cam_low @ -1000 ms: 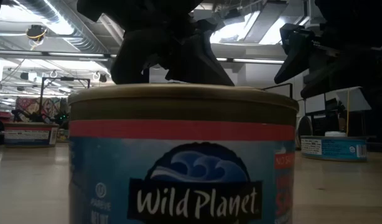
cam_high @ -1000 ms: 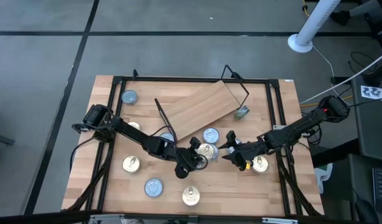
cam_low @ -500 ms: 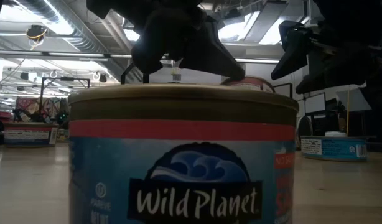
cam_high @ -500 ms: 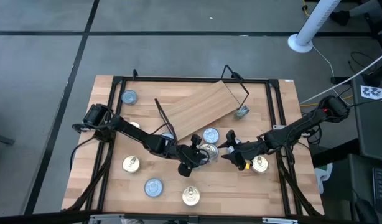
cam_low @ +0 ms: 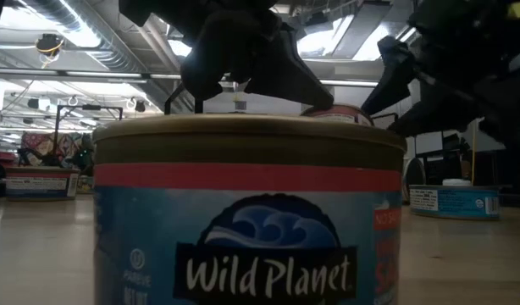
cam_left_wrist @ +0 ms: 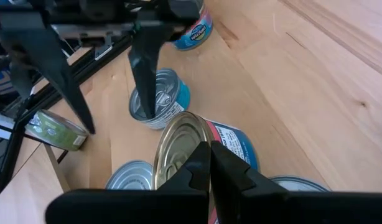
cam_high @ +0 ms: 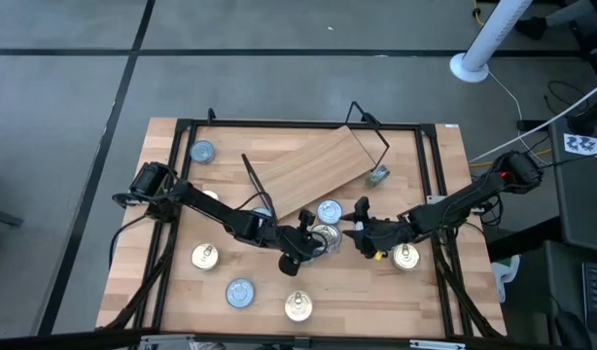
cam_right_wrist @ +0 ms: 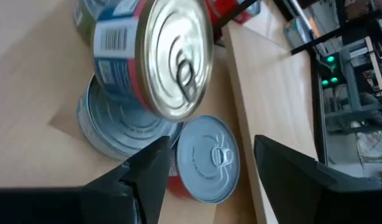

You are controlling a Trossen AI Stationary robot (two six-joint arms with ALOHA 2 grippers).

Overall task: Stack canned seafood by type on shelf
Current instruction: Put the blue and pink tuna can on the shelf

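Left gripper (cam_high: 305, 243) clamped shut at the tilted gold-lidded, blue-and-red-labelled round tin (cam_high: 324, 237) mid-table, grip not confirmed, silver-topped blue tin (cam_high: 329, 212) just behind, light wooden shelf plank (cam_high: 313, 168) skewed at the back, right gripper (cam_high: 363, 231) spread open beside the tilted tin.

The wooden table (cam_high: 172, 301) carries scattered tins (cam_high: 239, 292) and the tilted shelf (cam_high: 313, 167) (lying askew).

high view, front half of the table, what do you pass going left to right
gold-topped tin → blue-topped tin → gold-topped tin at the front edge → left hand → right hand → gold-topped tin by the right arm
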